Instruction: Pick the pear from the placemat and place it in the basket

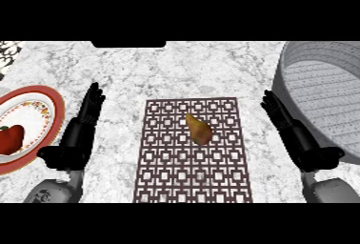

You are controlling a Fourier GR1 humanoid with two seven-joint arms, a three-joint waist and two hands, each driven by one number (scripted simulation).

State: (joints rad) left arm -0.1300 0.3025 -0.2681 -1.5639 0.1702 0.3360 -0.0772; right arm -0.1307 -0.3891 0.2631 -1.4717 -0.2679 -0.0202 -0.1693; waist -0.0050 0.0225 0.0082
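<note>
A brown-yellow pear (198,128) lies on its side near the middle of a dark red patterned placemat (193,171). The grey woven basket (309,71) stands at the right edge of the counter, partly cut off by the view. My left hand (76,138) rests open to the left of the placemat, fingers straight and pointing away from me. To the right of the placemat my right hand (299,136) is open too, between the mat and the basket. Neither hand touches the pear.
A red-rimmed plate (53,102) sits at the left edge with a red fruit (10,138) on it. A patterned object (8,50) shows at the top left corner. The counter is white-grey marble.
</note>
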